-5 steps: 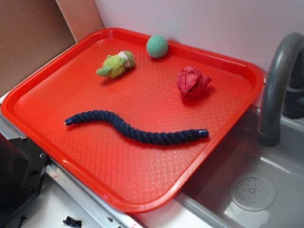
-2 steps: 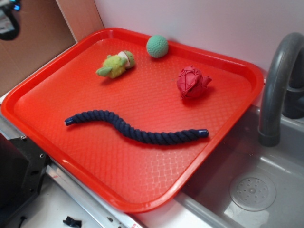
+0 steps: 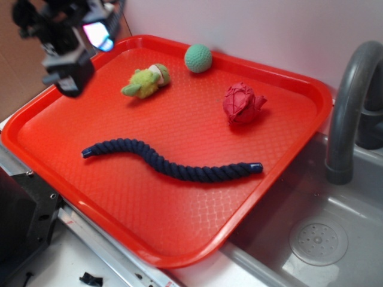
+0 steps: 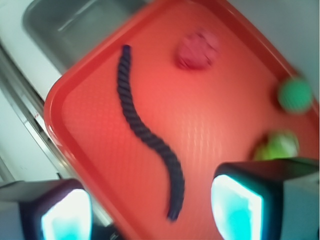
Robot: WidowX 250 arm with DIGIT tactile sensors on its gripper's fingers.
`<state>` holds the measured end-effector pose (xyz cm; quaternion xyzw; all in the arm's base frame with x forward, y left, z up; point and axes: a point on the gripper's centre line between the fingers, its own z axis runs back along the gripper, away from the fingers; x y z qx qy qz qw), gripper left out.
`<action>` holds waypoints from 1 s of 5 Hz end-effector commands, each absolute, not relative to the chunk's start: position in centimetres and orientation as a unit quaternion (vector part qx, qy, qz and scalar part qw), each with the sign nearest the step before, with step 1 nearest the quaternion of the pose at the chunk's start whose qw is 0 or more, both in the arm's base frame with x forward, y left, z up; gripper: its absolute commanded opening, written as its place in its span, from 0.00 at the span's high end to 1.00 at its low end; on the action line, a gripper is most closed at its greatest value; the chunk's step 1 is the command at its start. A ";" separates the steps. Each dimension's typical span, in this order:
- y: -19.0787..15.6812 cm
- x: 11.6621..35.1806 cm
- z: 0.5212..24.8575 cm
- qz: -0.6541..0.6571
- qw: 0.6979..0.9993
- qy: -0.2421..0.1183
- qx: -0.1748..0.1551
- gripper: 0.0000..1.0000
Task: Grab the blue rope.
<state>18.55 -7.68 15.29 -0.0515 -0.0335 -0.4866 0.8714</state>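
The blue rope (image 3: 170,163) is a thick twisted navy cord lying in a shallow S across the middle of the red tray (image 3: 72,179). In the wrist view the blue rope (image 4: 145,131) runs from upper left down to between my fingers, far below them. My gripper (image 3: 69,57) hovers high above the tray's far left corner, well clear of the rope. It is open and holds nothing; its two fingers (image 4: 235,207) stand wide apart at the bottom of the wrist view, which is blurred.
On the tray's far side lie a green-yellow plush toy (image 3: 145,82), a green ball (image 3: 198,58) and a red knotted ball (image 3: 242,103). A grey sink (image 3: 317,239) with a curved faucet (image 3: 347,107) is to the right. A white wall stands behind.
My gripper has come into the exterior view from the top left and now hangs over the tray's far left corner. The rope and toys have not moved.
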 end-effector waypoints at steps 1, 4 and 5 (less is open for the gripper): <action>-9.6 19.0 11.9 -0.575 0.817 -0.030 -0.048 0.00; -10.8 18.8 4.5 -0.606 0.794 0.015 -0.046 0.00; -11.0 18.8 2.2 -0.610 0.791 0.048 -0.002 0.00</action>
